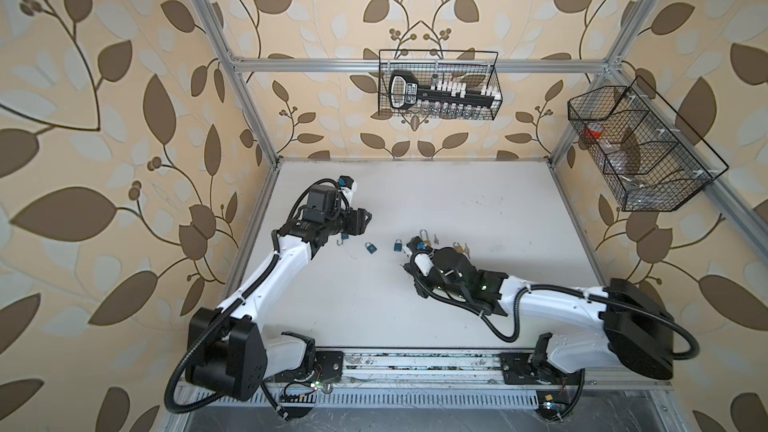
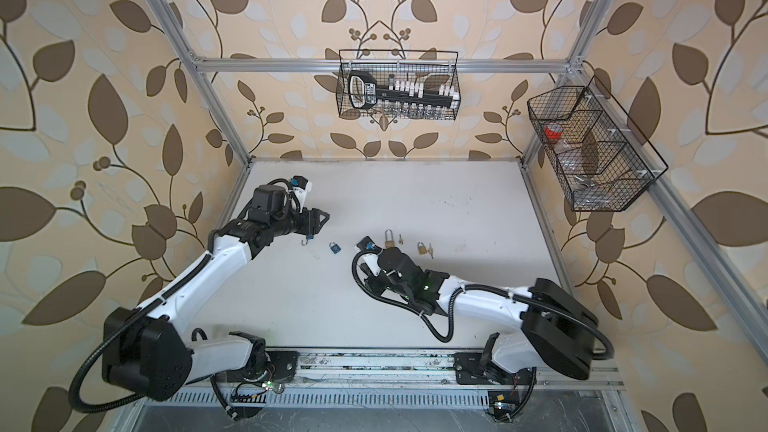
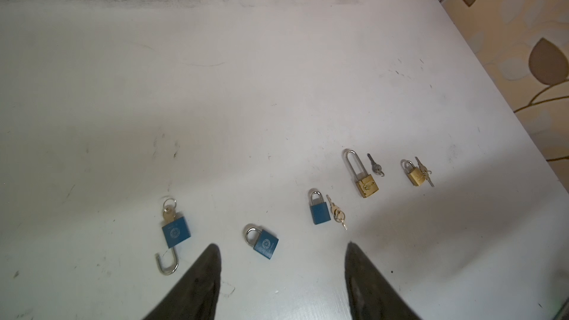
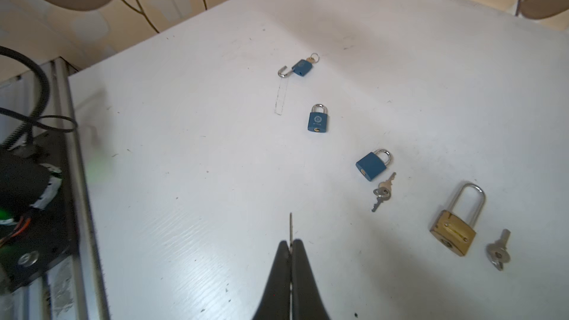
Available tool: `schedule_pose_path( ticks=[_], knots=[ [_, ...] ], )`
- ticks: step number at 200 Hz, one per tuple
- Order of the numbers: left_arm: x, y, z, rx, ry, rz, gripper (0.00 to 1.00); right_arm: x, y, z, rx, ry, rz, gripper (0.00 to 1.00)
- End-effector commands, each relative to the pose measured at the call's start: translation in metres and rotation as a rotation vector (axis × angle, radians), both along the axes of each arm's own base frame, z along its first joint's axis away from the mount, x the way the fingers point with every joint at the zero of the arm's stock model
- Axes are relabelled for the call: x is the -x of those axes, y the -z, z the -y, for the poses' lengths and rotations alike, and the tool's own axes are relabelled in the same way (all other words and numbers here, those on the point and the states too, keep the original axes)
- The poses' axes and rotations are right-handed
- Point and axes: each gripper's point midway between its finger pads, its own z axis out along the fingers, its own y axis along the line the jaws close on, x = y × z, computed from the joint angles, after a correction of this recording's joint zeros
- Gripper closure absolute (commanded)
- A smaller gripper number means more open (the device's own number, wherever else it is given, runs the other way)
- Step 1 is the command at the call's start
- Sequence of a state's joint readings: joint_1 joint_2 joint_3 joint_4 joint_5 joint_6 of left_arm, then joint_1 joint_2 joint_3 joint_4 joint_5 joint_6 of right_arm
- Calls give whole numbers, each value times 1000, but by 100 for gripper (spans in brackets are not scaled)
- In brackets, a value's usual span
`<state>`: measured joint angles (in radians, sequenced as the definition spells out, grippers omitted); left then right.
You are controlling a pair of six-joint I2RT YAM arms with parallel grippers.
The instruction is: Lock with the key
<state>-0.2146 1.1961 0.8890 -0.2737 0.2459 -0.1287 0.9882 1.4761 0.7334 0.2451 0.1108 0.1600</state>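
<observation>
The open blue padlock [image 3: 176, 231] lies flat on the bench [image 3: 277, 72]. Its steel shackle is swung out into a hook, and a brass key [image 3: 167, 213] on a split ring sits in its base. It rests well below the left end effector [image 3: 281, 246], whose two black tapered fingers are spread wide with nothing between them.

The right end effector [image 4: 291, 243] is pressed together on a thin metal blade [image 4: 290, 226], seen edge-on and apparently a key. The open padlock is well apart from it, beyond a closed blue padlock [image 4: 317, 122]. Nearer lie a third blue padlock [image 4: 371, 166] with loose keys [image 4: 381, 192] and a brass long-shackle padlock [image 4: 452, 232].

The bench is white, scuffed and faintly grained. Beige wallpaper [image 1: 104, 118] with brown leaves surrounds an aluminium frame [image 1: 415, 65]. The frame carries a black wire basket [image 1: 457, 112] at the back and a second wire basket [image 1: 665, 184] on the right.
</observation>
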Motion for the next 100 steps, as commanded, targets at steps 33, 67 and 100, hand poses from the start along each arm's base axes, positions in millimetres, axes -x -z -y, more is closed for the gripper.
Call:
schedule_pose_path(
  ticks=[33, 67, 100],
  knots=[
    [36, 24, -67, 172, -472, 6, 15, -59, 20, -65, -51, 71, 8, 100],
    [57, 41, -86, 189, -580, -22, 10, -92, 43, -79, -52, 108, -43, 100],
    [61, 49, -86, 194, -587, -44, 10, -113, 61, -79, -23, 132, -75, 100]
  ],
)
